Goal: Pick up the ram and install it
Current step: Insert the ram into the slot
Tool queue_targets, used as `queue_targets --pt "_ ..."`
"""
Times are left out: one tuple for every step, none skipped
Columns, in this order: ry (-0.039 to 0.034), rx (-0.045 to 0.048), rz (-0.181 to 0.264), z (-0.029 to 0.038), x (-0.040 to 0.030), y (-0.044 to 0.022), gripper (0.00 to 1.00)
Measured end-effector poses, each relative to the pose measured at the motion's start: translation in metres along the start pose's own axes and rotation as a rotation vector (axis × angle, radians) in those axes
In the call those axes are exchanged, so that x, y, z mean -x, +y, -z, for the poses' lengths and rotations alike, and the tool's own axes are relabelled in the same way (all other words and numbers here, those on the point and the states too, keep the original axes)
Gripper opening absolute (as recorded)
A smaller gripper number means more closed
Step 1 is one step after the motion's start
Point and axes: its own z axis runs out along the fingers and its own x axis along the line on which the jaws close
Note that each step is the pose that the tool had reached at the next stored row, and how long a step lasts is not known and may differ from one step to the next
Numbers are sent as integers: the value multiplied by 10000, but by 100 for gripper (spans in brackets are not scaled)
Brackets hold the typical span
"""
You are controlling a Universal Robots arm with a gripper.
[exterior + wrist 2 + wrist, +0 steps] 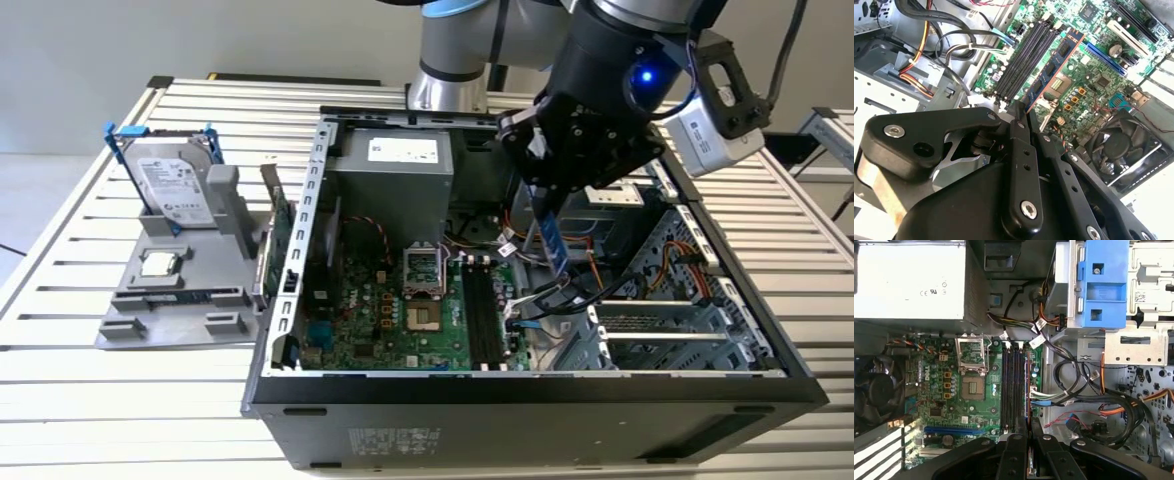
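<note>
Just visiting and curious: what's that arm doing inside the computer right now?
Tool shut on the ram, held on end above the open case. Ram not seated; memory slots below. Loose cables beside the slots.

An open computer case [400,395] lies on a slatted table [80,400], its green motherboard [387,320] facing up. Inside the case, a grey power supply [394,170] sits beside the motherboard. Outside the case, just beside its wall, a grey tray [174,300] holds an upright hard drive [174,185]

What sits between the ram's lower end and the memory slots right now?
Open air: in the exterior view the ram, held by the gripper, hangs above the memory slots.
</note>
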Motion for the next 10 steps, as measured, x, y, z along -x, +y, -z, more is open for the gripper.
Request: queue_targets --pt "-6 2 -15 -5 0 0 0" --pt "-12 2 -36 -9 0 0 0" --pt "-17 3 -58 -12 0 0 0" --pt "-20 4 -84 -15 1 0 0" --pt "-23 6 -115 -18 1 0 0" --pt "-25 7 -150 -21 1 0 0" --pt "-28 9 -184 -24 1 0 0" --pt "-31 10 -219 -27 1 0 0" --pt "-33 11 -250 -29 1 0 0" --pt "-37 13 -275 -32 1 0 0"
